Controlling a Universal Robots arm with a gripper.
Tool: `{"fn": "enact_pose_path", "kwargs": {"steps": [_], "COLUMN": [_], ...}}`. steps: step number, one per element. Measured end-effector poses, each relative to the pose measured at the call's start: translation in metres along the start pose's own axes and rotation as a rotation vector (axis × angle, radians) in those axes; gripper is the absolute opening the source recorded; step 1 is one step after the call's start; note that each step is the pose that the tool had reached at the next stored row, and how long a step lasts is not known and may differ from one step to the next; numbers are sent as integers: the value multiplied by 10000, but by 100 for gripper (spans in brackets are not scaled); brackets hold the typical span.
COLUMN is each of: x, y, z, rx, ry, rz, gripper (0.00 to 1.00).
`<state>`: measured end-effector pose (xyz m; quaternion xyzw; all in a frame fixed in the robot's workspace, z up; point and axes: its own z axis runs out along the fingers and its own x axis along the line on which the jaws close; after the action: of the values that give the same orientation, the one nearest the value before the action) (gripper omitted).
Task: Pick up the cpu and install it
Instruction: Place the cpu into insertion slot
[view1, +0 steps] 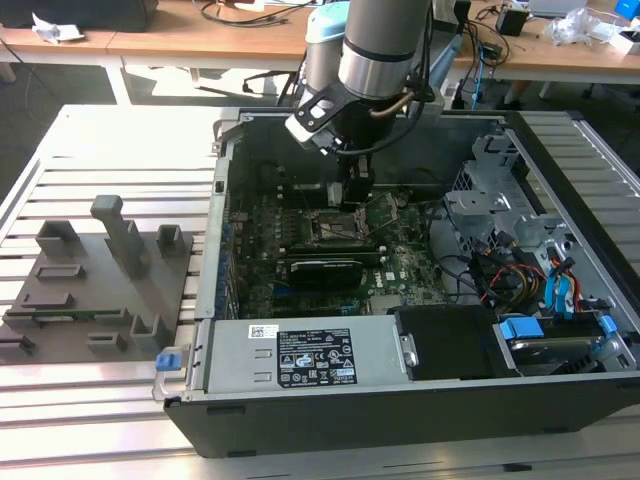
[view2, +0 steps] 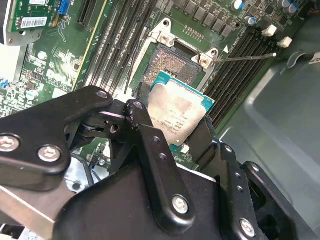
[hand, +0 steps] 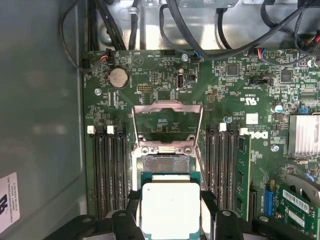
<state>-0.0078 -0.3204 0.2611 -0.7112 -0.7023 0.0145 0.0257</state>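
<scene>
The cpu (hand: 171, 207), a small square chip with a silvery top plate and green rim, sits between my black fingers (hand: 131, 206); my gripper (hand: 171, 212) is shut on it. In the second wrist view the cpu (view2: 179, 111) hangs tilted just over the near edge of the open socket (view2: 172, 67), whose contact field is bare. The socket's load plate (hand: 166, 122) stands flipped up and its thin lever (view2: 245, 56) is swung out. In the exterior view my gripper (view1: 357, 192) is down inside the open computer case (view1: 400, 410), right over the socket (view1: 335, 228).
Memory slots (hand: 107, 170) flank the socket on both sides. A long black card (view1: 325, 270) lies nearer the case's front, a drive cage with cables (view1: 510, 230) at the exterior view's right. A grey fixture plate (view1: 95, 280) lies outside the case at the left.
</scene>
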Motion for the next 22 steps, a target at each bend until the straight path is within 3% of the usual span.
{"fn": "enact_pose_path", "kwargs": {"steps": [5, 8, 9, 10, 11, 12, 13, 16, 22], "x": [0, 0, 0, 1, 0, 1, 1, 1, 22], "y": [0, 0, 0, 0, 0, 0, 0, 0, 1], "z": [0, 0, 0, 1, 1, 1, 1, 6, 27], "rx": [3, 17, 16, 17, 27, 31, 34, 42, 41], "ry": [-12, -59, -60, -227, -511, -632, -677, -646, -672], "rz": [-225, -1047, -1044, -942, -895, -856, -818, -355, -353], "gripper": [55, 55, 55, 55, 55, 55, 55, 55, 55]}}
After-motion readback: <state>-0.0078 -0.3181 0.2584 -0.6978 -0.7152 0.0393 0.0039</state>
